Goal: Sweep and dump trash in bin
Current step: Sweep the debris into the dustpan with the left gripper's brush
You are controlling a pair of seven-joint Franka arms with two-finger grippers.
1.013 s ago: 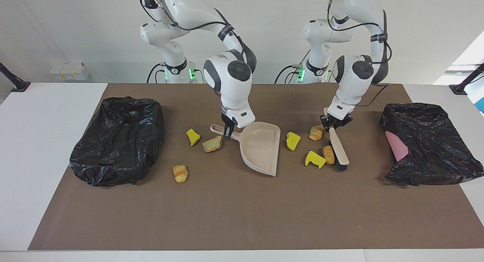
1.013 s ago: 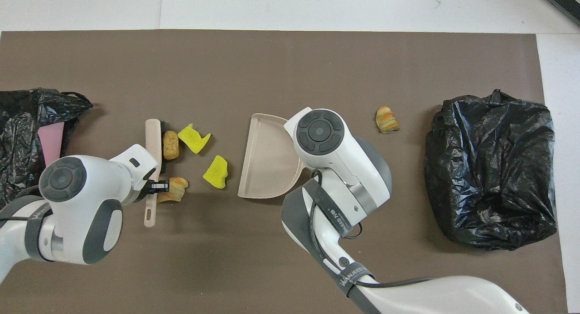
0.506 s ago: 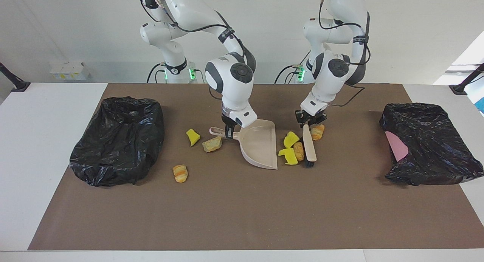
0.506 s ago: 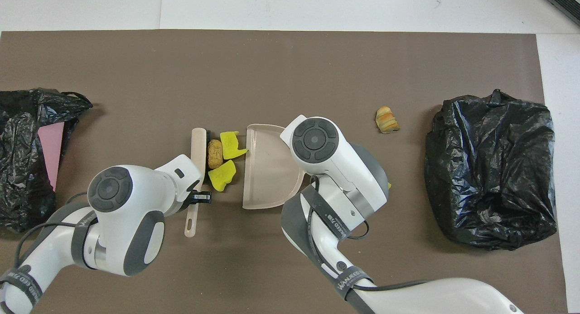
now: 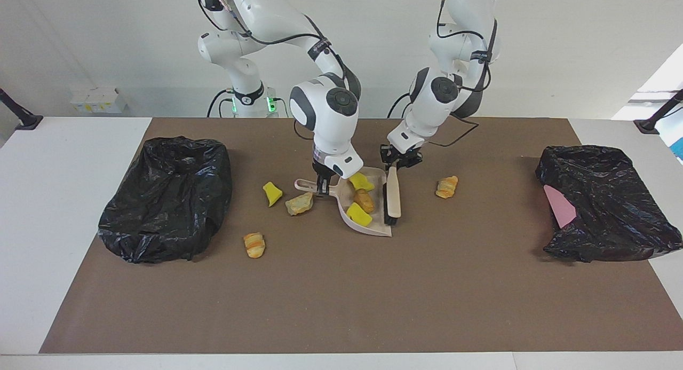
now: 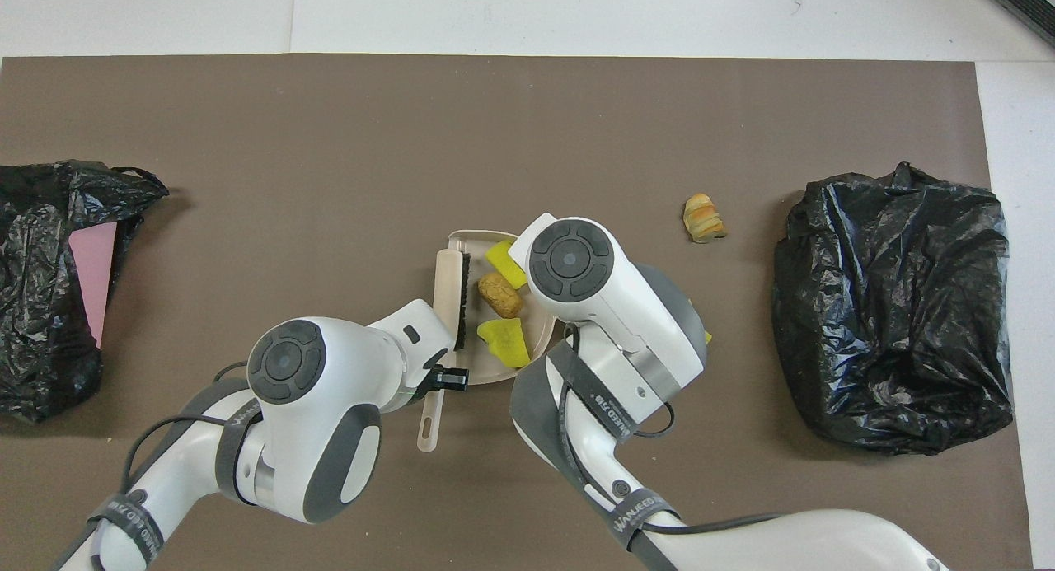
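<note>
In the facing view we see the right gripper (image 5: 321, 189) pinched shut on the handle of the beige plastic dustpan (image 5: 373, 227), which lies flat on the brown mat (image 5: 341, 295); the left gripper (image 5: 397, 160) is clamped on the handle of the beige hand brush (image 5: 392, 195), whose black bristles rest at the pan's open edge; inside the pan, between the two grippers, lie three pieces of trash: a yellow sponge chunk (image 5: 362, 181) nearest the robots, a golden-brown bread lump (image 5: 365, 200) in the middle, and a second yellow sponge chunk (image 5: 358, 215); a croissant-like lump (image 5: 446, 187) sits on the mat beside the brush, toward the left arm's end; a yellow chunk (image 5: 272, 193) and a brownish lump (image 5: 299, 203) lie just beside the pan's handle, toward the right arm's end, and a striped bread lump (image 5: 254, 244) lies farther from the robots; a black plastic bin bag (image 5: 168, 196) sits at the right arm's end, another black bag (image 5: 608, 202) holding a flat pink sheet (image 5: 559, 205) at the left arm's.

In the overhead view we see the brush (image 6: 449, 287) lying along the pan's (image 6: 461, 241) mouth, the three pieces (image 6: 500, 295) just beside its bristles; the right arm's wrist covers the pan's handle end; the striped lump (image 6: 703, 217) lies well apart, near the black bag (image 6: 894, 307).
</note>
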